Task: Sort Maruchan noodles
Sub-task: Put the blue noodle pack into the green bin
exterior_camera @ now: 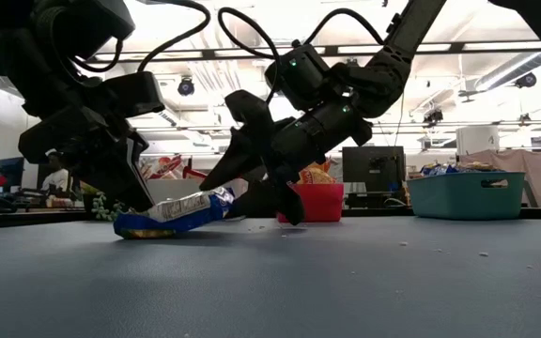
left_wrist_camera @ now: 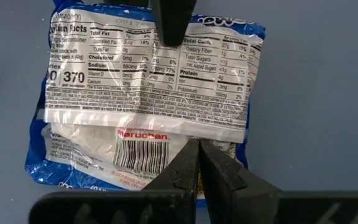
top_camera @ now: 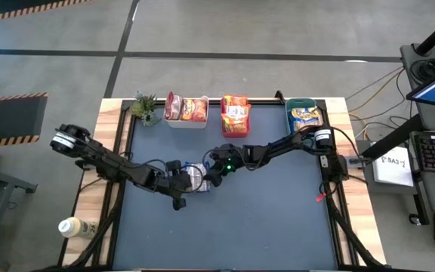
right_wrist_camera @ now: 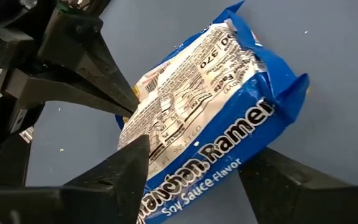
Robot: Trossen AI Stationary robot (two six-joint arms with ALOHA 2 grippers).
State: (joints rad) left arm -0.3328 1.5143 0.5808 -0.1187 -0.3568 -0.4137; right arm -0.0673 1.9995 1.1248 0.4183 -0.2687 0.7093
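Near the middle of the dark table [top_camera: 278, 227], a blue-and-white Maruchan soy sauce ramen packet [top_camera: 195, 178] sits between the two claws. In the low view the packet [exterior_camera: 177, 212] is tilted, one end on the table and the other end raised toward the right claw.

The left gripper [top_camera: 178, 180] reaches in from 9 o'clock. Its fingers [left_wrist_camera: 194, 168] are pressed together, tips at the packet's barcode edge [left_wrist_camera: 142, 152]; whether they pinch the wrapper cannot be told. The nutrition-label side of the packet faces up.

The right gripper [top_camera: 211, 172] comes from 3 o'clock, its arm stretching back toward the table's right edge. Its fingers [right_wrist_camera: 120, 171] stand apart, straddling the end of the packet [right_wrist_camera: 210, 124] printed "Ramen Soy Sauce Flavor", one finger on each side; it is not clear that they clamp it.

Along the 12 o'clock edge stand three bins: a white bin [top_camera: 186, 112] with orange and silvery packets, a red bin [top_camera: 235, 115] with orange packets, and a teal bin [top_camera: 306, 117] with blue-yellow packets. A small green plant [top_camera: 145, 108] sits at the 11 o'clock corner. A white bottle [top_camera: 76, 226] stands on the wooden border near 8 o'clock.
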